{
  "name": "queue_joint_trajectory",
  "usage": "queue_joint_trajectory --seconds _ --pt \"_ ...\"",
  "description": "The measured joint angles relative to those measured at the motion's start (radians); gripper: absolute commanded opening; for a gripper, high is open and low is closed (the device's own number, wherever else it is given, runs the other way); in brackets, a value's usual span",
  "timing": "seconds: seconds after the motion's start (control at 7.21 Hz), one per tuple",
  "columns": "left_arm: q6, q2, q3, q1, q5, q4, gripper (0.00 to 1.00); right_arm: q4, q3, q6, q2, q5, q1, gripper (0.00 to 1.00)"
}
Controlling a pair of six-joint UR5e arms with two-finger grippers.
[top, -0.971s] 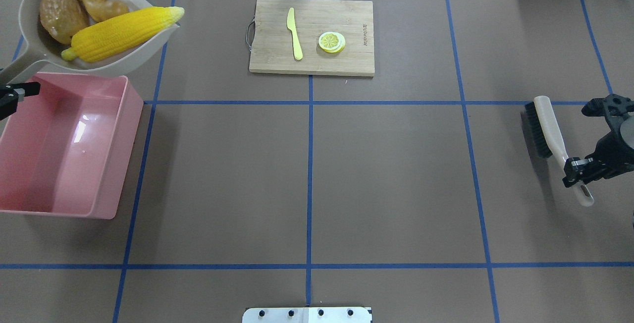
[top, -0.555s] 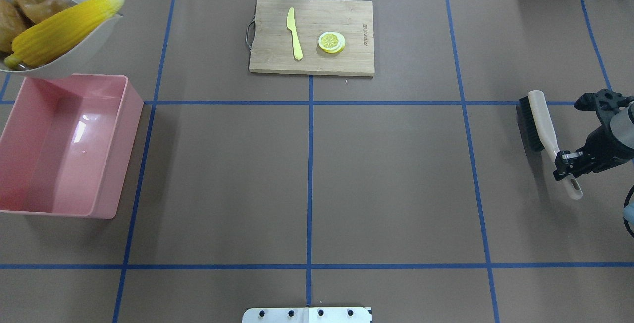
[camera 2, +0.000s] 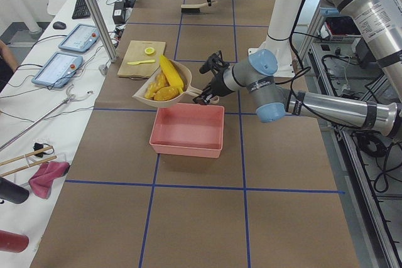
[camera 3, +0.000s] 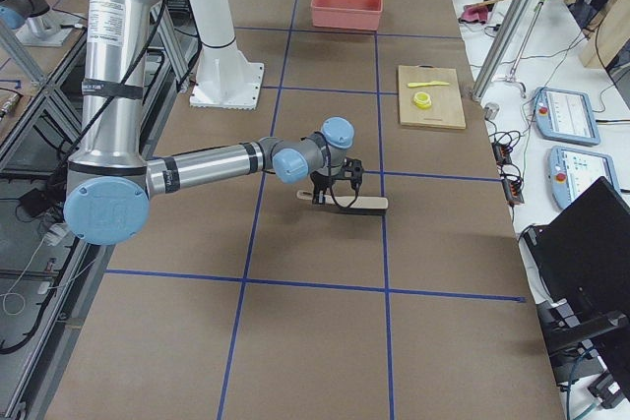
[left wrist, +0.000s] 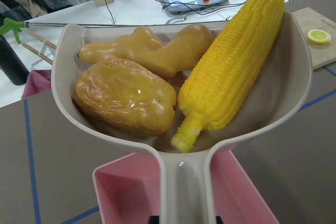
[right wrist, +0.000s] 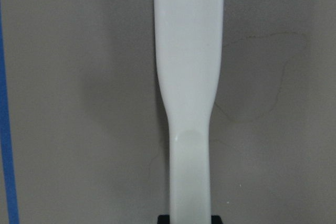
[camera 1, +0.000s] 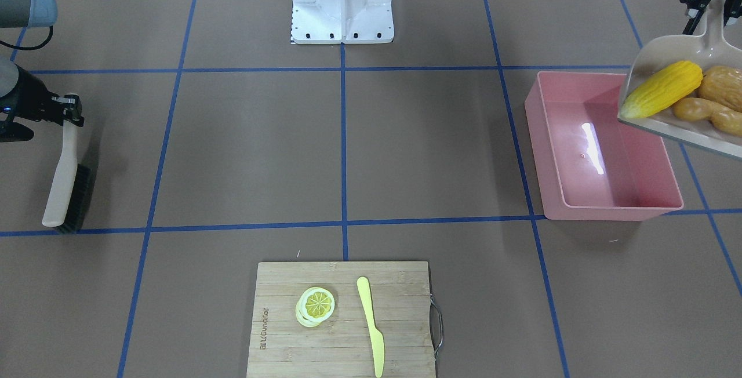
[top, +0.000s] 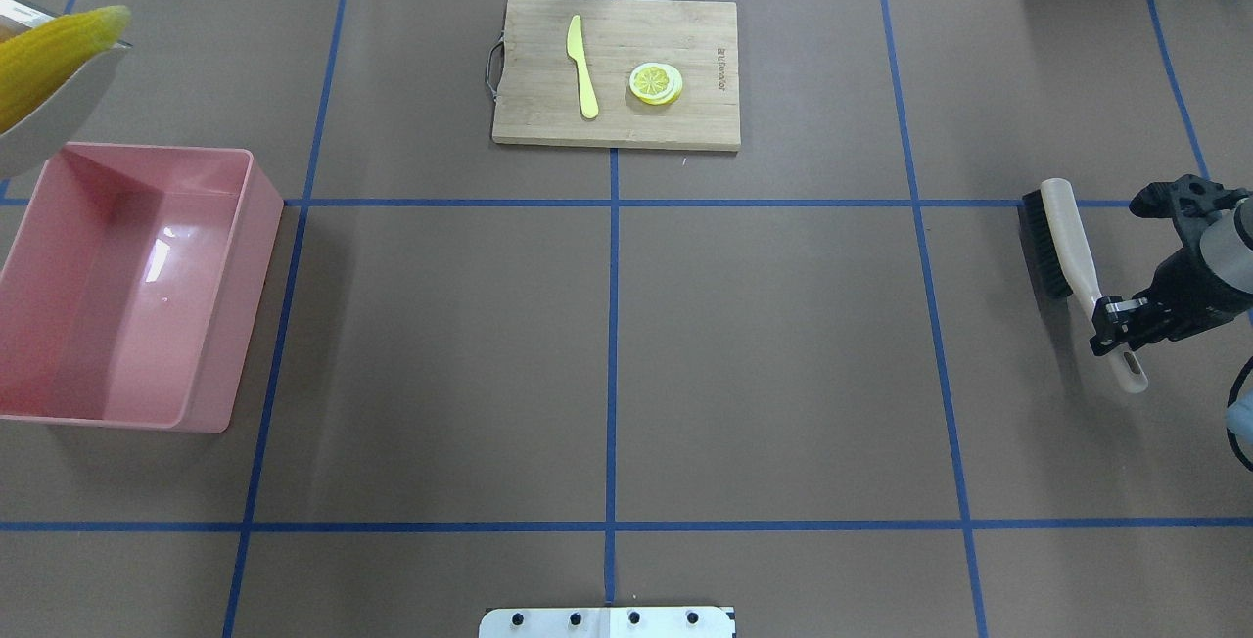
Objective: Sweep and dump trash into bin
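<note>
1. Holds the dustpan (camera 1: 646,56) by its handle with the left gripper (camera 2: 206,94), jaws pressed tight on the handle.
2. Carries the dustpan raised in the air at the left edge of the tabletop, close to the bin (top: 240,325) and higher than its walls, about level, with the open mouth pointing away from the gripper.
3. Carries all three pieces of trash inside the dustpan, packed together: the corn (left wrist: 231,61) along one side with its tip past the front lip, the potato (left wrist: 123,98) nearer to the handle, the ginger (left wrist: 152,51) beyond the potato.
4. Has the bin standing on the tabletop at the left edge, with none of the trash dumped into it yet.
5. Grips the brush (top: 1062,227) at the thin end of its handle with the right gripper (top: 1116,320), jaws closed on it, near the right edge of the tabletop.
6. Points the brush head toward the far edge, bristles low by the tabletop; impossible to tell whether touching it.
7. Has a board (top: 685,119) lying at the middle of the far edge, with a knife (top: 582,66) and lemon slices (top: 656,83) on it, just apart from each other.
</note>
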Motion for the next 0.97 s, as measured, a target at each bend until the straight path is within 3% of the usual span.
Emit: queue_joint_trajectory --seconds 0.14,0.28,0.97 --pt "0.004 0.002 -0.025 -0.010 -0.009 0.045 0.00 -0.010 0.000 0.000 0.004 0.000 0.000 0.64" --pt "0.007 0.002 -0.055 -0.015 -0.013 0.101 0.00 -0.019 0.000 0.000 0.008 0.001 -0.001 1.00" --pt "0.010 0.073 -0.124 -0.028 -0.069 0.222 0.00 -0.025 0.009 -0.004 0.011 0.009 0.022 1.00"
